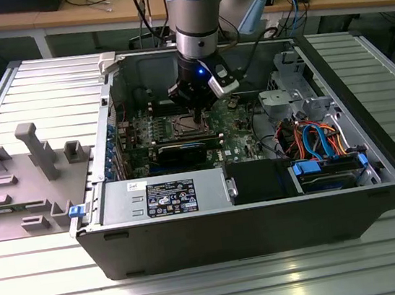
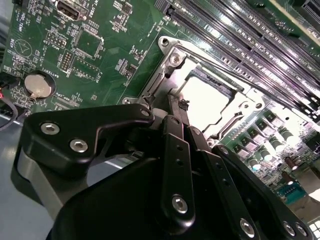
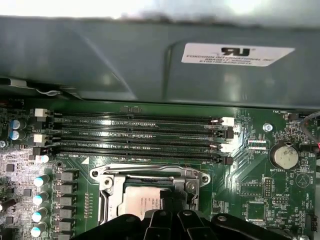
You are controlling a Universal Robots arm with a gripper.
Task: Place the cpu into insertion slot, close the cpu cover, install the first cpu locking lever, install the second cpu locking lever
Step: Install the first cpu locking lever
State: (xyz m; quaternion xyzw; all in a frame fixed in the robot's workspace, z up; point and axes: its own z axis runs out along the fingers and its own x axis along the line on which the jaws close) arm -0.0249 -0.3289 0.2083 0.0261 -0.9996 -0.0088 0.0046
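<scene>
The insertion slot point(image 1: 189, 124) sits on the green motherboard inside the open computer case. The cpu point(image 2: 202, 97) lies flat in it, its silver top showing in both wrist views point(image 3: 139, 202). Around the chip lies the cpu cover point(image 2: 176, 59), a silvery frame lying flat over the slot's rim point(image 3: 150, 175). A thin metal lever point(image 3: 142, 169) runs along the cover's side towards the memory slots. My gripper point(image 1: 194, 111) hangs right over the slot, its black fingers point(image 2: 176, 150) together, their tips point(image 3: 167, 202) at the chip's edge. Nothing shows between them.
Long black memory slots point(image 3: 135, 135) run beside the socket. A black card point(image 1: 180, 152) stands just in front of it and a round battery point(image 3: 284, 156) lies to one side. Case walls point(image 1: 112, 79), a power supply point(image 1: 164, 195) and drive cables point(image 1: 313, 139) hem the space. Grey fixtures point(image 1: 34, 151) stand outside.
</scene>
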